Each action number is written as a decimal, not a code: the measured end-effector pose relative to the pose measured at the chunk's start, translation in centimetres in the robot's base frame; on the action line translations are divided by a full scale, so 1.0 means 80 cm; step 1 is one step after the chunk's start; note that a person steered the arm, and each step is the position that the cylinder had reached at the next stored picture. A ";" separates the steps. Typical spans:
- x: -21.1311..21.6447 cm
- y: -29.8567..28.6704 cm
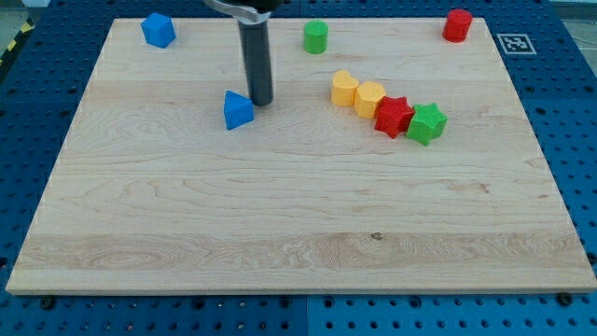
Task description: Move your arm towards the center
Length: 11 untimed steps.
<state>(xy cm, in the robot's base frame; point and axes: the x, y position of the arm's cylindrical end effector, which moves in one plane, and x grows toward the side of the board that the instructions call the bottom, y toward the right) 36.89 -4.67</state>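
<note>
Pale wooden board (pixel 280 215) on a blue perforated table (pixel 578 140), evenly lit.

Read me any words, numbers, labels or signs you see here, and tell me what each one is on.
No readable words or numbers anywhere.
A black-and-white square marker, a pattern and not text, lies on the blue base beside the wooden board, at the view's top right.
The blocks and my tip carry no writing.
</note>
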 end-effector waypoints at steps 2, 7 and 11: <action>0.011 0.016; 0.035 -0.029; 0.018 -0.114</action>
